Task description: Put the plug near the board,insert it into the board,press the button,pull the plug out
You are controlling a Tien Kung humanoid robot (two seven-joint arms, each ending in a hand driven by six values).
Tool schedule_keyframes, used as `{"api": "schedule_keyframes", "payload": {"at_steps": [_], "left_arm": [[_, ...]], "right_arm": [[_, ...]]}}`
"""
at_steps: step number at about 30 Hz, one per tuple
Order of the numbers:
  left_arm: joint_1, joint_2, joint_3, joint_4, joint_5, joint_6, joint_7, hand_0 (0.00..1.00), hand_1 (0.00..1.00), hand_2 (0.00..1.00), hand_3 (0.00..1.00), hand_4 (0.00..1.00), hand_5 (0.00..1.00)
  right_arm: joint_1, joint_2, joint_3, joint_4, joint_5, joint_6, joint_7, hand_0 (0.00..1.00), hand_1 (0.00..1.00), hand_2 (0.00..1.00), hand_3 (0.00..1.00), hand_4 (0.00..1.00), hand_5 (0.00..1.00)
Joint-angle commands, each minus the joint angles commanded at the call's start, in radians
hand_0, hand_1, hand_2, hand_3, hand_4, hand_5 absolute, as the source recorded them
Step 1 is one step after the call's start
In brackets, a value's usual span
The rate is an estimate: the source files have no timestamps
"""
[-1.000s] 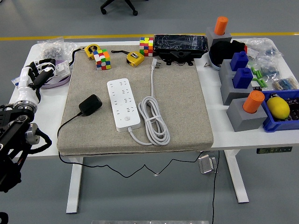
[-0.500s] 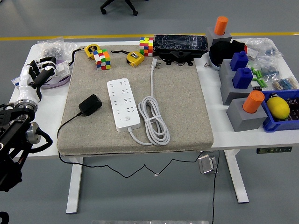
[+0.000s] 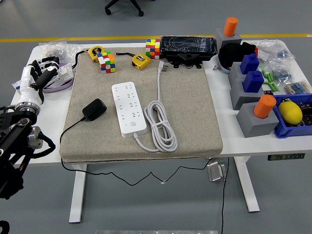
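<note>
A black plug adapter [image 3: 94, 109] lies on the grey mat [image 3: 190, 107], its thin black cord trailing off the mat's front left edge. Right of it sits the white power strip [image 3: 128, 108], lengthwise, with its round button [image 3: 133, 124] near the front end and its white cable [image 3: 161, 124] coiled beside it. My left hand [image 3: 35, 78] hovers at the table's left edge, well left of the plug, black fingers loosely spread and holding nothing. The right arm is out of view.
At the back of the mat are two Rubik's cubes [image 3: 106, 62], two yellow tape measures [image 3: 140, 60] and a black device [image 3: 188, 48]. Grey blocks with orange and blue pegs [image 3: 253, 87] and a blue bin with a lemon [image 3: 291, 112] crowd the right. A bag [image 3: 57, 48] lies far left.
My left hand has risen slightly and drifted a little toward the far side of the table. Nothing on the mat has moved.
</note>
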Motion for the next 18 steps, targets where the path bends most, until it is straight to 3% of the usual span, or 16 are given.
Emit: {"api": "schedule_keyframes", "payload": {"at_steps": [18], "left_arm": [[0.000,0.000,-0.005,-0.029,-0.001,0.003,-0.007,0.631,0.655,0.588,0.569,0.700,0.320]], "right_arm": [[0.002,-0.002,0.001,0.003,-0.002,0.000,0.000,0.610,0.675,0.686,0.572,0.914,0.446]]}}
